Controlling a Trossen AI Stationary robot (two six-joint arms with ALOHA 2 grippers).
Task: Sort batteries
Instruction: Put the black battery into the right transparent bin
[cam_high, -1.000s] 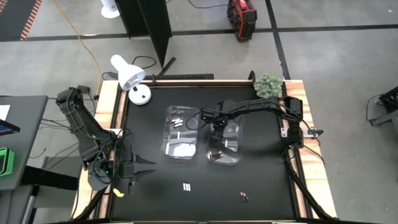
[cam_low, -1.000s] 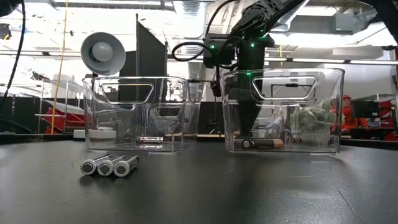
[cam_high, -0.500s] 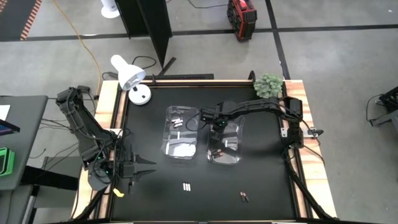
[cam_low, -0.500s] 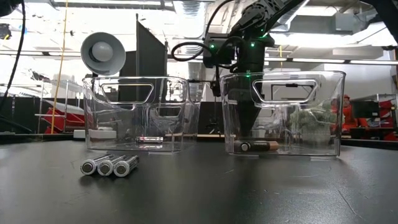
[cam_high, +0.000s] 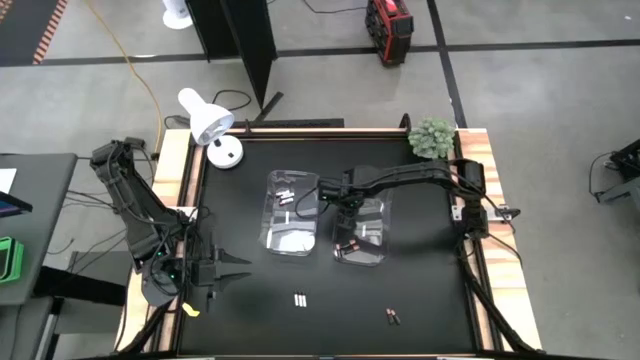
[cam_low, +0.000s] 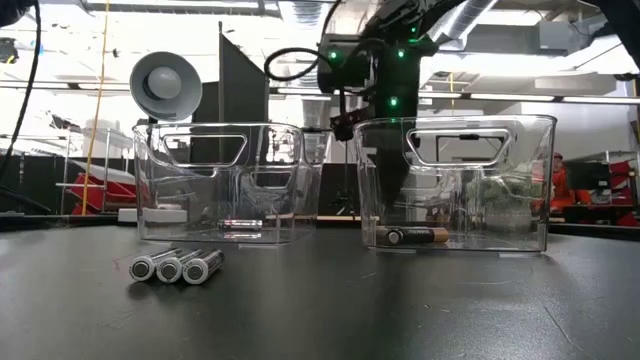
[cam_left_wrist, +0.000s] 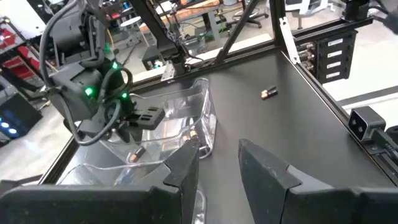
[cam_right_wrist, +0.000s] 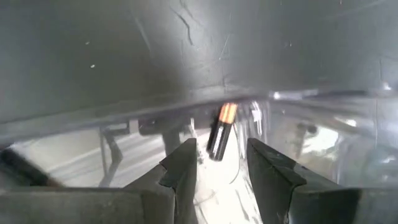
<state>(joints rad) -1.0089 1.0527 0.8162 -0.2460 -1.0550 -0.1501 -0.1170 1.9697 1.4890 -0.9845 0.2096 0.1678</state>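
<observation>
Right gripper (cam_low: 385, 175) hanging over the rear edge of the right-hand clear bin (cam_high: 362, 232), fingers parted with nothing between them, fingertips well down inside the bin. Seen past those fingers in the right wrist view, a dark battery with a copper-orange end (cam_right_wrist: 221, 131) lying on the bin floor, apart from the fingers; surrounding bin walls smeared with reflections and hard to read. Same bin in the low view showing one dark copper-ended battery (cam_low: 415, 235) flat against the front wall; anything else inside lost in glare.

Left-hand clear bin (cam_high: 291, 212) just beside it, holding a few pale batteries (cam_high: 284, 197) near its far end, count not clear from above. Three silver batteries (cam_low: 176, 267) side by side on the black table (cam_high: 430, 290) in front of that bin, ends toward the low camera. Two small dark batteries (cam_high: 393, 317) near the table's front edge, well apart from both bins, too small to tell detail.

Left gripper (cam_high: 240, 268) waiting low at the table's left side, fingers apart and empty. White desk lamp (cam_high: 208, 123) at the rear left corner, small green plant (cam_high: 432, 137) at the rear right.
</observation>
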